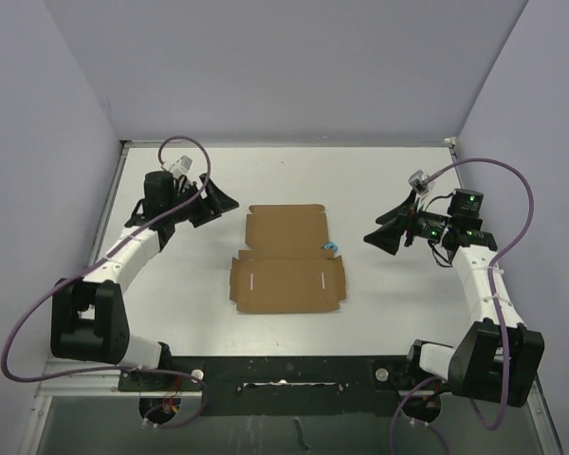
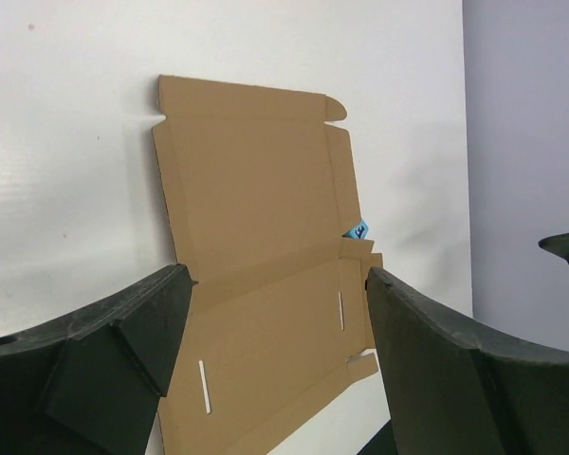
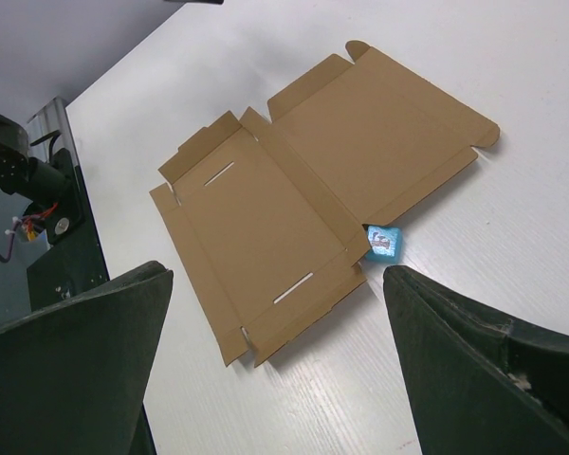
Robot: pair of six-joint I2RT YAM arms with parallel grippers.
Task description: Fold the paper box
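The paper box (image 1: 286,270) lies flat and unfolded at mid-table, a blue cube (image 1: 330,247) at its right edge. Left gripper (image 1: 218,204) and right gripper (image 1: 377,237) flank it, both spread, empty. No fold is made yet; next, raise a side flap along its crease

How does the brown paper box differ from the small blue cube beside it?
The paper box is plain brown; the cube is bright blue. The paper box is far larger than the cube. The paper box lies flat and unfolded, with flaps and slits, while the cube is a compact block. Both rest on the white table, and nothing holds either.
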